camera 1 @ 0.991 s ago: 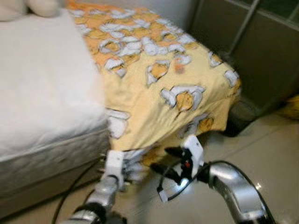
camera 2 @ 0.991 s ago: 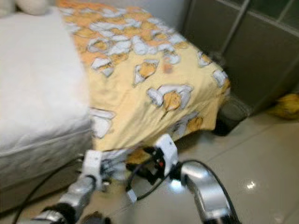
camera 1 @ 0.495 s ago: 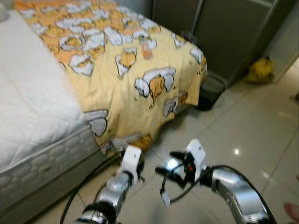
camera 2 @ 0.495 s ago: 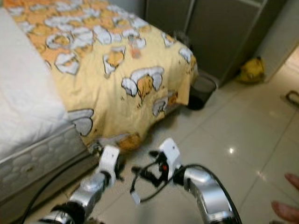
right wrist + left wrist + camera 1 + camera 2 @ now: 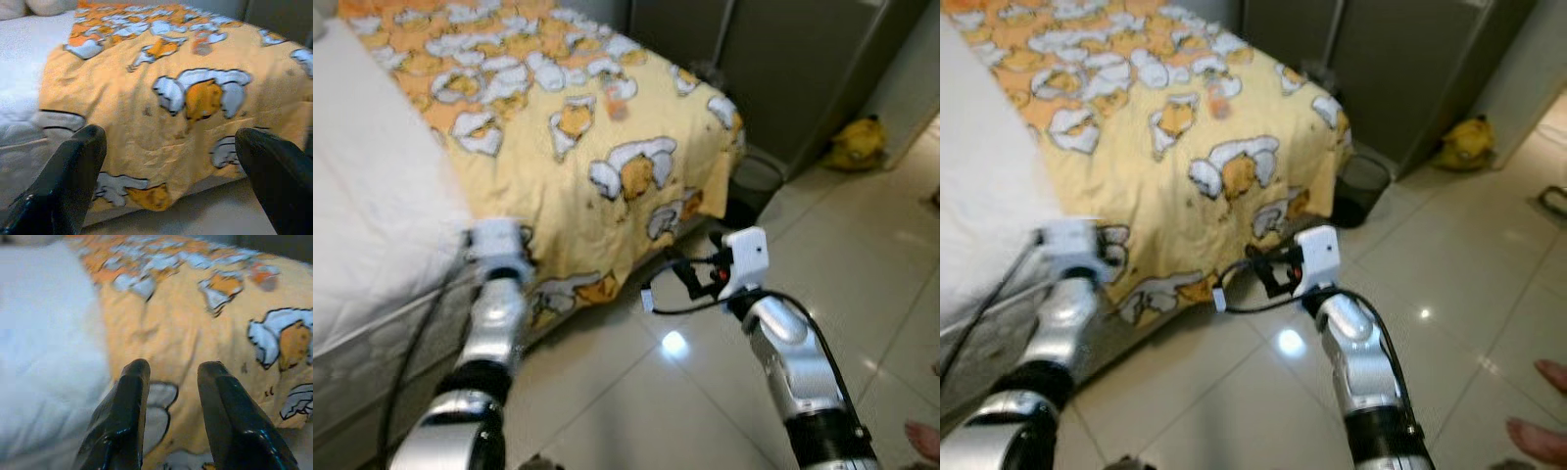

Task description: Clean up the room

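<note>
A yellow blanket [image 5: 607, 147] printed with white and orange cartoon figures lies over the foot end of the bed and hangs down its side toward the floor. The bare white mattress [image 5: 372, 206] takes up the left. My left gripper [image 5: 173, 367] is open and empty, held up at the bed's side where blanket meets mattress. My right gripper [image 5: 683, 276] is open too, hovering above the tiles just short of the hanging blanket edge [image 5: 161, 191], fingers [image 5: 78, 161] spread wide.
A dark round bin [image 5: 754, 181] stands on the floor at the bed's far corner. A yellow bag-like lump [image 5: 857, 145] lies against the grey cabinet doors [image 5: 783, 69]. A person's foot [image 5: 1540, 436] shows at the lower right. Glossy tiles [image 5: 862, 274] stretch to the right.
My left arm has risen from near the floor to the bed's side. The right gripper has lifted and moved closer to the blanket's hanging edge. The view has also shifted.
</note>
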Controlling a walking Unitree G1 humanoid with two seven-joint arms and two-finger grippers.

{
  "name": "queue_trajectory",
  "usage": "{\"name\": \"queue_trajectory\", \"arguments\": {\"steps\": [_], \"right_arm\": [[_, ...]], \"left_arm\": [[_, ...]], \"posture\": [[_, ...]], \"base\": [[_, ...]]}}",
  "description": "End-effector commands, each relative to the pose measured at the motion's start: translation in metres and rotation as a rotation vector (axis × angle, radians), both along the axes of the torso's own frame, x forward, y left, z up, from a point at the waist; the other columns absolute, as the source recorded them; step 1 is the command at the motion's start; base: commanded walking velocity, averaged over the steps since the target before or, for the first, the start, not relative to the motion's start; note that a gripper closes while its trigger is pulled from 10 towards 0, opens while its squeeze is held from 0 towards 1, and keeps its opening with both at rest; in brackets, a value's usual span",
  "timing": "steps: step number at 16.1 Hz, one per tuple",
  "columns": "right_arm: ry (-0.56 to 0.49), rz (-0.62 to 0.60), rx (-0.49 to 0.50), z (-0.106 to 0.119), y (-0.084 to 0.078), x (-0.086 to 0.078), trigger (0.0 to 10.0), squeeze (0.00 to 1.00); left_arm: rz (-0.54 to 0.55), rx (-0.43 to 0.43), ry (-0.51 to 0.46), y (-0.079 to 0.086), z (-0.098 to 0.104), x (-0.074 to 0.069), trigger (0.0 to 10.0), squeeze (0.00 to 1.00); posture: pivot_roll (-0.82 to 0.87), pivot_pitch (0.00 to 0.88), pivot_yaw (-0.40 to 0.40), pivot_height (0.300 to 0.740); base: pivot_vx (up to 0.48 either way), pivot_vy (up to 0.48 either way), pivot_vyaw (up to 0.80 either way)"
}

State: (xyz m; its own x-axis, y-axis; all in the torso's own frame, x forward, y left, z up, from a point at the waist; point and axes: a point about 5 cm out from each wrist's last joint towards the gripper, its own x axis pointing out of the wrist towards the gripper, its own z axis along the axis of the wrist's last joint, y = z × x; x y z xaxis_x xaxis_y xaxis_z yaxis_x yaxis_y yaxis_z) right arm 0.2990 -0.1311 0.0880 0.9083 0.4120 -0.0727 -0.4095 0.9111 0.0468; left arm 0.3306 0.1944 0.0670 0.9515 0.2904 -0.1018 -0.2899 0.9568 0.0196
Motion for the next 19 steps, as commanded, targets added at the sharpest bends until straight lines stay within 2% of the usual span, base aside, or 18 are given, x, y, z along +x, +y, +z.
{"name": "queue_trajectory", "arguments": {"steps": [1,3,5,7,10,13,19], "right_arm": [[-0.013,-0.054,-0.009,0.0,-0.008,0.002,10.0,0.0],[-0.017,-0.07,-0.017,-0.002,-0.009,0.002,10.0,0.0],[-0.018,-0.069,-0.041,-0.007,-0.012,-0.001,10.0,0.0],[-0.019,-0.066,-0.05,-0.009,-0.013,-0.002,10.0,0.0],[-0.022,-0.07,-0.057,-0.011,-0.013,-0.001,10.0,0.0],[-0.019,-0.115,-0.079,-0.016,-0.016,-0.001,10.0,0.0],[-0.014,-0.119,-0.071,-0.02,-0.015,-0.001,10.0,0.0]], "left_arm": [[0.041,-0.066,0.08,-0.006,-0.015,-0.006,10.0,0.0],[0.039,-0.054,0.1,-0.008,-0.02,-0.01,10.0,0.0],[-0.039,0.025,0.092,-0.02,-0.019,-0.009,10.0,0.0],[-0.06,0.033,0.085,-0.026,-0.016,-0.006,10.0,0.0],[-0.055,0.036,0.085,-0.025,-0.012,-0.001,10.0,0.0],[-0.109,0.022,0.075,-0.029,-0.01,0.001,10.0,0.0],[-0.101,0.012,0.073,-0.027,-0.011,0.0,10.0,0.0]], "posture": [[-0.01,0.0,-0.053,0.74],[-0.02,0.0,-0.052,0.74],[-0.03,0.0,-0.049,0.74],[-0.03,0.0,-0.048,0.74],[-0.03,0.0,-0.046,0.74],[-0.03,0.0,-0.038,0.74],[-0.03,0.0,-0.039,0.74]], "base": [[0.0,-0.48,0.0],[0.0,-0.476,0.0],[0.0,-0.472,0.62],[0.0,-0.472,0.58],[0.0,-0.477,0.55],[0.085,0.0,0.0],[0.451,0.0,0.0]]}}
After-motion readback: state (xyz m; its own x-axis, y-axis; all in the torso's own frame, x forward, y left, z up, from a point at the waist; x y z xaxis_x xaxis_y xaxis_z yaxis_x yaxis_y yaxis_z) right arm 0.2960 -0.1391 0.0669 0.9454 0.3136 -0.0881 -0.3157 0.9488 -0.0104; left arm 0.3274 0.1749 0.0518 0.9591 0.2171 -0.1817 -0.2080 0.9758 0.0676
